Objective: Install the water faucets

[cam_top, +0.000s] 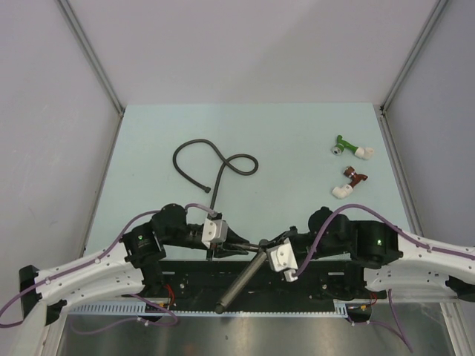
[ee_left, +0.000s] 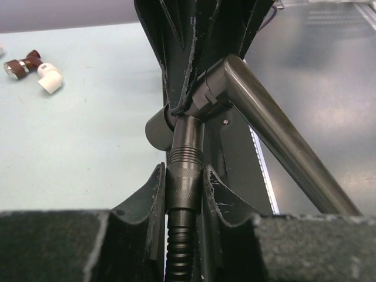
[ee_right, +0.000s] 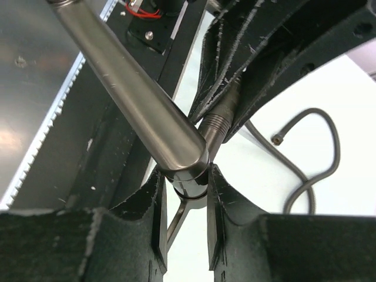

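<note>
Faucet (cam_top: 241, 278) is slanting over the black base plate (cam_top: 189, 271), between the two arms. Right gripper (ee_right: 187, 176) is clamping its short body. Left gripper (ee_left: 183, 173) is pinching the knurled end fitting (ee_left: 187, 141) of the black hose (ee_left: 179, 247), which is meeting that body.

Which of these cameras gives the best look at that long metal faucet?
The top external view: it alone shows the whole faucet, from tip to body. The left wrist view shows only its body end and part of the long tube. The right wrist view shows the tube close up, with its far end cut off.
</note>
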Action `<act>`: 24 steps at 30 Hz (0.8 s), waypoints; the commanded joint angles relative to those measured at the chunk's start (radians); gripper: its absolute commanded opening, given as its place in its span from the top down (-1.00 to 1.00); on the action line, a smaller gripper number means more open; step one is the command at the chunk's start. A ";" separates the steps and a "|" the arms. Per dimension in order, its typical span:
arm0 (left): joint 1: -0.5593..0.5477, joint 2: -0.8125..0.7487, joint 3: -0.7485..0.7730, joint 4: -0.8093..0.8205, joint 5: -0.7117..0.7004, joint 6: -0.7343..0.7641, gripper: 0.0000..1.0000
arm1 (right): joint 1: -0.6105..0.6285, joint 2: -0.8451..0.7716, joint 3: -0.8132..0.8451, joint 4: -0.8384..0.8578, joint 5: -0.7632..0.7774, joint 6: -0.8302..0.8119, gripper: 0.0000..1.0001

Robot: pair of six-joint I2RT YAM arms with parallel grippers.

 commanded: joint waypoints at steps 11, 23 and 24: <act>0.005 -0.082 -0.058 0.344 -0.209 0.039 1.00 | -0.282 0.002 -0.031 0.403 0.011 0.777 1.00; 0.005 -0.094 -0.109 0.444 -0.341 0.000 1.00 | -0.445 0.030 -0.060 0.439 -0.059 1.185 1.00; 0.005 -0.096 -0.112 0.450 -0.359 0.000 1.00 | -0.454 0.027 -0.065 0.445 -0.064 1.229 1.00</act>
